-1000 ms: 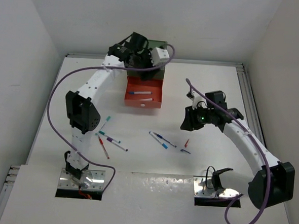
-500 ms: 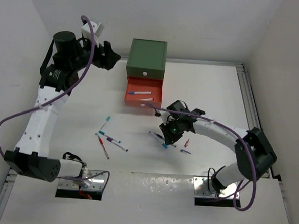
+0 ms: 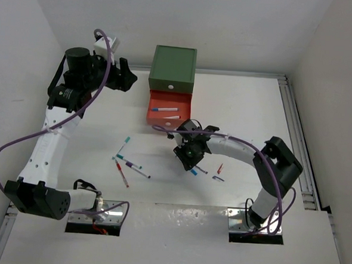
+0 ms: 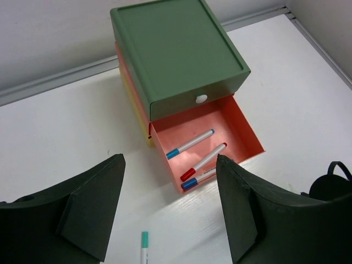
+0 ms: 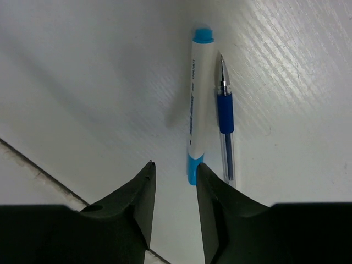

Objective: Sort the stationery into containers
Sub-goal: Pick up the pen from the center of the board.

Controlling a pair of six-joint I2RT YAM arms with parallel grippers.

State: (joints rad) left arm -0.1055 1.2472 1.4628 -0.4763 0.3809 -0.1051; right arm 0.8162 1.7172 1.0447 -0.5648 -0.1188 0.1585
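Right arm (image 3: 235, 149) swung leftward over blue-capped marker (image 5: 197, 107) (jaws parted)

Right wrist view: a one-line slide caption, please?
Right pincer open above a blue-capped marker lying beside a blue pen.

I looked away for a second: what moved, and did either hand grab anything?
The left hand swung off the cabinet to the far left corner, open. The right hand came down and left over the blue-capped marker, gripping nothing. The open orange-red drawer and the loose pens lie as before.
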